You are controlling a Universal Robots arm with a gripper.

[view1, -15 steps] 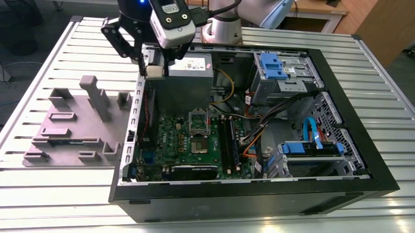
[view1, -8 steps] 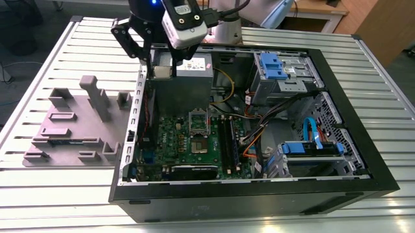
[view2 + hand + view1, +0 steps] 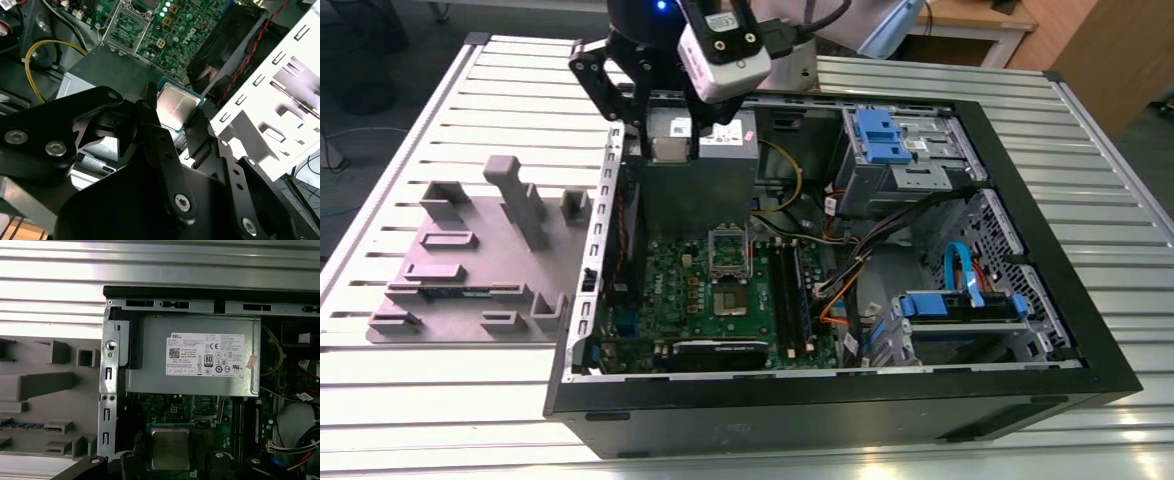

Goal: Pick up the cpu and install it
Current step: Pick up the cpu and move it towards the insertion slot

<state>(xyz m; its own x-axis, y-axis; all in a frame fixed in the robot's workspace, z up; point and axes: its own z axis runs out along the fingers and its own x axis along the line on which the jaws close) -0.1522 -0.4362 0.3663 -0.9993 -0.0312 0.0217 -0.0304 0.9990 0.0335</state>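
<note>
The cpu (image 3: pixel 176 104), a small square chip with a pale silver top and a thin darker rim, sits between the black fingers of my gripper (image 3: pixel 176 107), which is shut on it. In the first wrist view the cpu (image 3: pixel 170 447) hangs above the green motherboard (image 3: pixel 172 410), just short of the grey power supply (image 3: pixel 200 360). The open socket frame (image 3: pixel 129 25) lies on the board beyond the chip, and it shows in the exterior view as the socket frame (image 3: pixel 727 246). There my gripper (image 3: pixel 670 140) hovers over the back left of the open computer case (image 3: pixel 1067 330).
A grey fixture tray (image 3: pixel 480 250) with slots and a memory stick (image 3: pixel 454 292) lies at the exterior view's left, outside the case wall (image 3: pixel 107 390). Inside are a blue-latched drive cage (image 3: pixel 881 135), a yellow cable (image 3: pixel 35 55), orange and blue cables and memory slots (image 3: pixel 787 285).
</note>
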